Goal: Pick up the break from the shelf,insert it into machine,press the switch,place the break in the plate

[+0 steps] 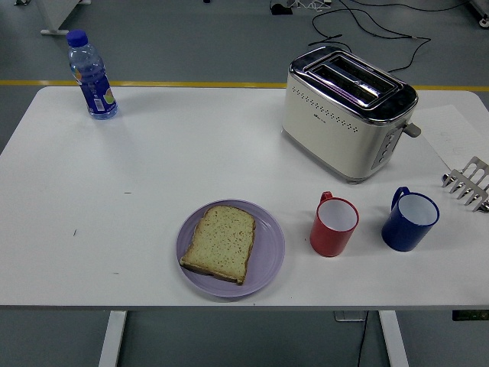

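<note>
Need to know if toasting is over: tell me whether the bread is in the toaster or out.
Out. The bread slice lies flat on the purple plate, and the toaster slots look empty.

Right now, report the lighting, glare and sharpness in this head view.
Head view: soft, even overhead light, only faint shadows beside the toaster and the red mug; bright glare on the toaster's chrome top; the bread on the purple plate and the water bottle look sharp, no motion blur.
</note>
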